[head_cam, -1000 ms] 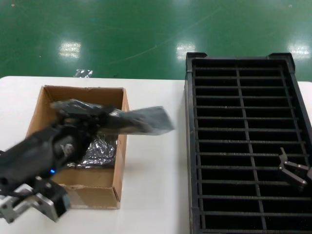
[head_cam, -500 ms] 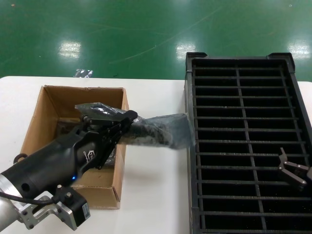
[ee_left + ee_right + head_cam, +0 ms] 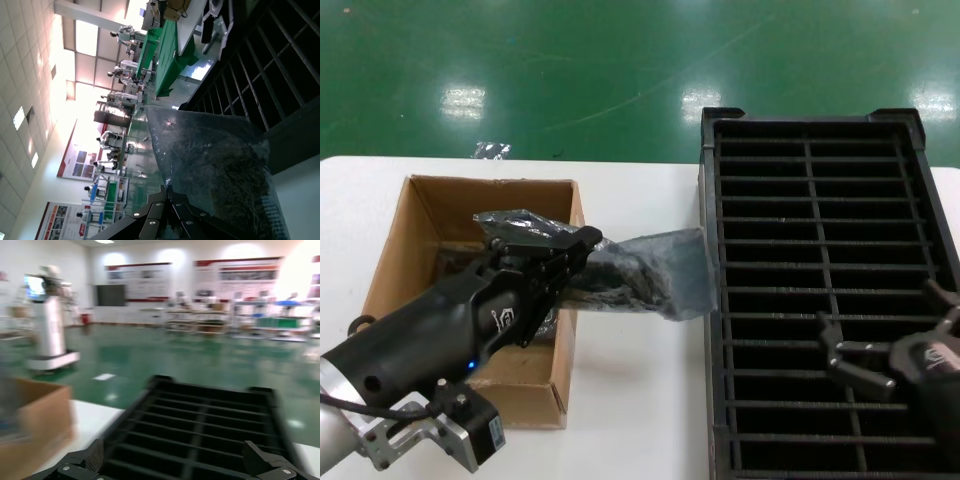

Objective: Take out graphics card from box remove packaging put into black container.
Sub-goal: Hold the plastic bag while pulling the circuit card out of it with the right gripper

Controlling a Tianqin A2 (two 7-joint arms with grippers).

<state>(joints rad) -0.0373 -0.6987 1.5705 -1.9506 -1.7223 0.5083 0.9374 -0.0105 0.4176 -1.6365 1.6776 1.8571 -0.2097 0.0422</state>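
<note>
Fingers (image 3: 582, 243) of the left gripper pinch one end of the bag (image 3: 645, 272), holding it out level over the worktop (image 3: 630, 400) between box (image 3: 560, 350) and tray (image 3: 708, 300). Right gripper (image 3: 840, 355) hovers above the tray, fingers apart. Crinkly, slippery film probably hides a stiff, fragile card; the free end looks best to grip.

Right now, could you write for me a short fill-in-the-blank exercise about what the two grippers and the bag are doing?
1. The left gripper is shut on the grey ____.
2. The bag's free end reaches toward the black ____.
3. The right gripper hovers open above the container's ____.
4. The brown ____ sits on the white table.

Missing words: bag; container; slots; box
</note>
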